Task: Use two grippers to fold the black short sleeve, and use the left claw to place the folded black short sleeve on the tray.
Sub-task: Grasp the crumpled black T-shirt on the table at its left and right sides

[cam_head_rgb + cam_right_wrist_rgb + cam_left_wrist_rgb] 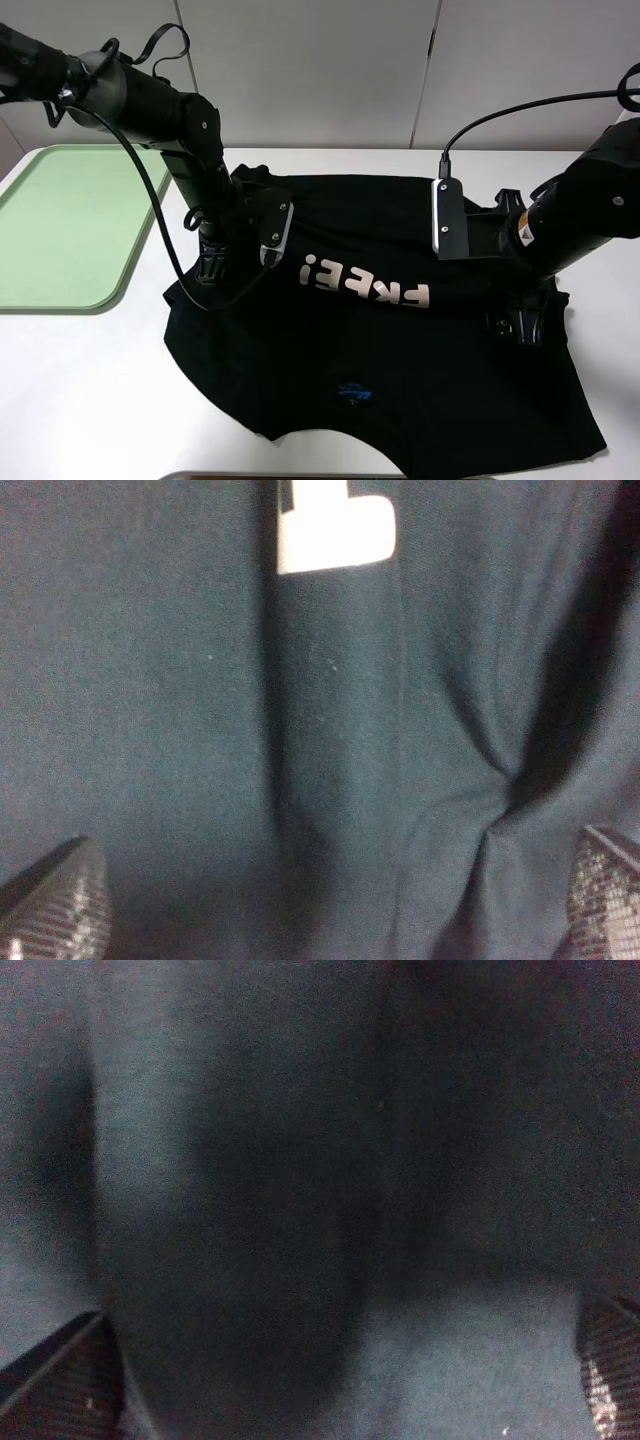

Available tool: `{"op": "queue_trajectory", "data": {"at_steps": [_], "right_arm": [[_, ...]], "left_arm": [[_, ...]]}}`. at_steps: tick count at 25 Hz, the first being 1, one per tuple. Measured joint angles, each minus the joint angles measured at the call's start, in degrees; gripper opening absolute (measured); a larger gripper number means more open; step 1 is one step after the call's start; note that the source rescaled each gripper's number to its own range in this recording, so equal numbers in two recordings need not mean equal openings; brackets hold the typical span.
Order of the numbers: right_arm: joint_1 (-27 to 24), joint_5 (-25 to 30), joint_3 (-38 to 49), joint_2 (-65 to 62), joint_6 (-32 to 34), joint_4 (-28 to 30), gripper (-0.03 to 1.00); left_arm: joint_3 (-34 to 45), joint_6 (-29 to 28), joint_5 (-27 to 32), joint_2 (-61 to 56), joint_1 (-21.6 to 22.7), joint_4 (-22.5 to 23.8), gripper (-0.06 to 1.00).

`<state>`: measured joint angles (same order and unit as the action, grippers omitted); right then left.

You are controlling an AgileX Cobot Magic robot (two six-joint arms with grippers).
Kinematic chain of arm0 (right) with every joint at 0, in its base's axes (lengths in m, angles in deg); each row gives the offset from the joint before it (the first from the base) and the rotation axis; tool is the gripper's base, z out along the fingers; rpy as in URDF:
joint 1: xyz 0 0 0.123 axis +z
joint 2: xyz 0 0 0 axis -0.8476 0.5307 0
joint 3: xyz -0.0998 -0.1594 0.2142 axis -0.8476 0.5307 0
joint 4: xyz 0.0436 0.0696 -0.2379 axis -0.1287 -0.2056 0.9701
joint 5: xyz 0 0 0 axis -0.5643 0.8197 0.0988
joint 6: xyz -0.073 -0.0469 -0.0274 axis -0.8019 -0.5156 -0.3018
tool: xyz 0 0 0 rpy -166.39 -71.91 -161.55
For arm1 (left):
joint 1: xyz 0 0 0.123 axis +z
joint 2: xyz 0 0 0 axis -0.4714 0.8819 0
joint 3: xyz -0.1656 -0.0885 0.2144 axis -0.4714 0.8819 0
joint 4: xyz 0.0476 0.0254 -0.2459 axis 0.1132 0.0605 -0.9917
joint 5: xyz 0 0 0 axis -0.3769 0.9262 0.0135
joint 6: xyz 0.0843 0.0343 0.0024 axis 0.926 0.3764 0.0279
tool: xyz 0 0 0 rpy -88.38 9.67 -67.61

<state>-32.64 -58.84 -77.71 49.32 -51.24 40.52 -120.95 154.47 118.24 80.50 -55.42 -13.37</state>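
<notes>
Carrying everything: a white tabletop (80, 400). Lying spread over its middle and right: the black short sleeve (420, 390), collar facing the near edge, cloth wrinkling at both sides. Sitting on the tabletop's far left, just beside the shirt's left side: the pale green tray (60, 230). Reaching down onto the shirt's left edge: the left end effector (212, 265), fingers (60, 1385) standing wide apart, only dark cloth showing between them, pinching nothing. Hovering well above the shirt's right side: the right end effector (525, 325), fingers (55, 905) likewise spreading wide over a crease. Running across the chest between them: pale pink lettering (365, 282). Showing at the collar: a small blue neck label (355, 392).
</notes>
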Motion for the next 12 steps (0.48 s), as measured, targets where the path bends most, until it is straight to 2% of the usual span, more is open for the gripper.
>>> {"op": "queue_trajectory", "data": {"at_steps": [7,12], "right_arm": [[-3.5,-1.8,0.0,2.1,0.0,0.0,1.0],[-4.0,-3.2,0.0,2.7,0.0,-0.1,1.0]], "left_arm": [[0.0,0.1,-1.3,0.2,0.0,-0.2,0.89],[0.0,0.2,-3.1,0.2,0.0,-0.2,0.89]]}}
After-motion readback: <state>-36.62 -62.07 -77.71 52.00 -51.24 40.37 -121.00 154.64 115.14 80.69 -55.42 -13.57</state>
